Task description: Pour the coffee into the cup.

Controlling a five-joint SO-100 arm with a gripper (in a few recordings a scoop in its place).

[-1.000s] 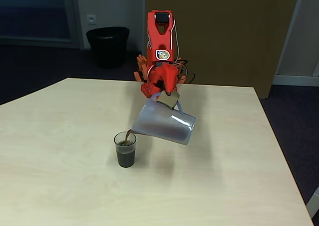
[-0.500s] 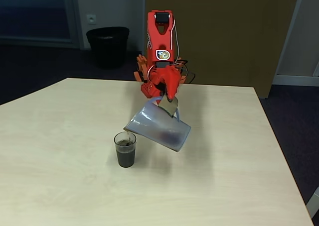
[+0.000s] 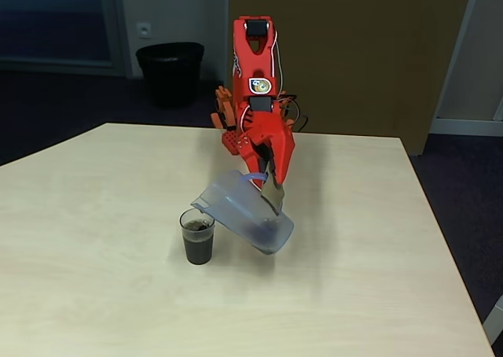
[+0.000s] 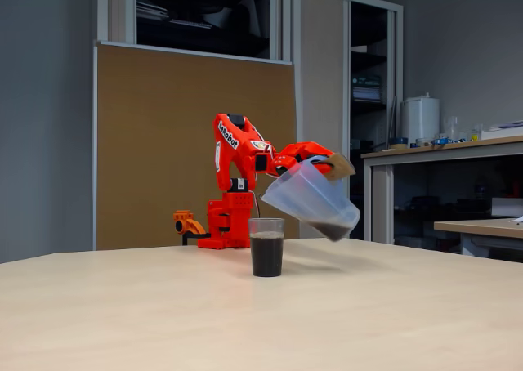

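**Coffee mostly in the cup; the risk now is the pitcher's lift-away**

Coffee (image 4: 266, 256) fills most of the cup (image 3: 197, 237), which stands upright on the table (image 3: 94, 278) near its middle, in front of the red arm (image 3: 253, 58). The gripper (image 3: 271, 185) is clamped on the grey handle tab of the translucent pitcher (image 3: 245, 212), holding it in the air, tilted, with the spout at the upper left just above and beside the cup's rim in both fixed views. A small dark remainder sits in the pitcher's low corner (image 4: 333, 228), away from the spout.

No stream shows between spout and cup, so the pour looks finished or nearly so. The hazards, as I judge them:

- A drop hanging at the spout could fall on the table if the pitcher swings sideways before it is level.
- The spout hangs close to the rim; a low or leftward move could knock the light plastic cup and spill it.
- The grip is on a thin tab alone, so a quick wrist turn could let the pitcher twist or slip.
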